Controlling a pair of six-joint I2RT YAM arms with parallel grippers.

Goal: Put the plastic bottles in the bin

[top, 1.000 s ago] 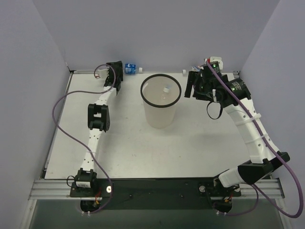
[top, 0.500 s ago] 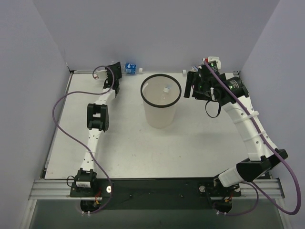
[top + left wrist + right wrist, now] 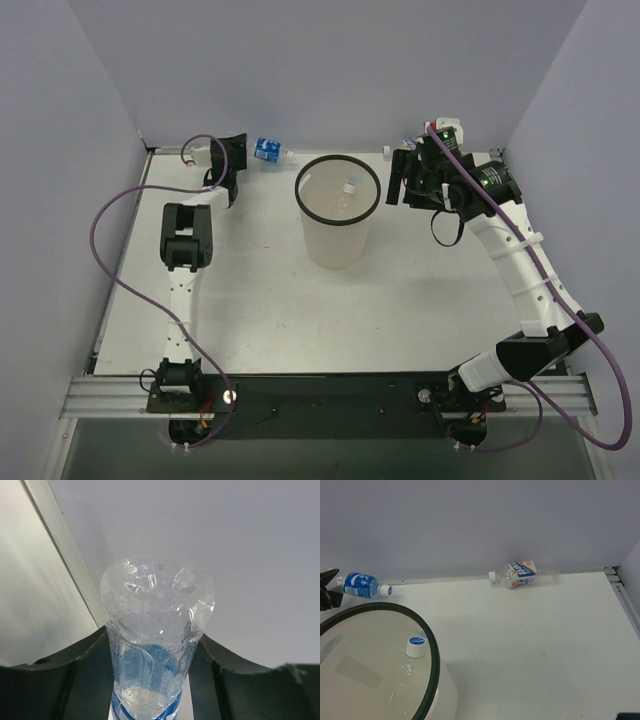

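Note:
The blue-label plastic bottle (image 3: pixel 157 610) lies sideways between my left gripper's (image 3: pixel 156 680) dark fingers, its clear base towards the camera. From above, the left gripper (image 3: pixel 247 153) is shut on this bottle (image 3: pixel 268 150) near the back wall, left of the bin (image 3: pixel 303 207). A plain bottle (image 3: pixel 349 192) with a white cap stands inside the bin. The red-white-label bottle (image 3: pixel 524 574) lies on the table against the back wall. My right gripper (image 3: pixel 405 180) hovers just right of the bin rim (image 3: pixel 431 655), open and holding nothing. Its fingers fall outside its own wrist view.
The purple walls close in the white table at the back and on both sides. A metal rail (image 3: pixel 60 535) runs along the table's left back edge. Purple cables loop off both arms.
The left gripper has shut on the blue-label bottle and drawn it slightly left, away from the wall. The left arm's elbow has swung left. The right arm has barely moved.

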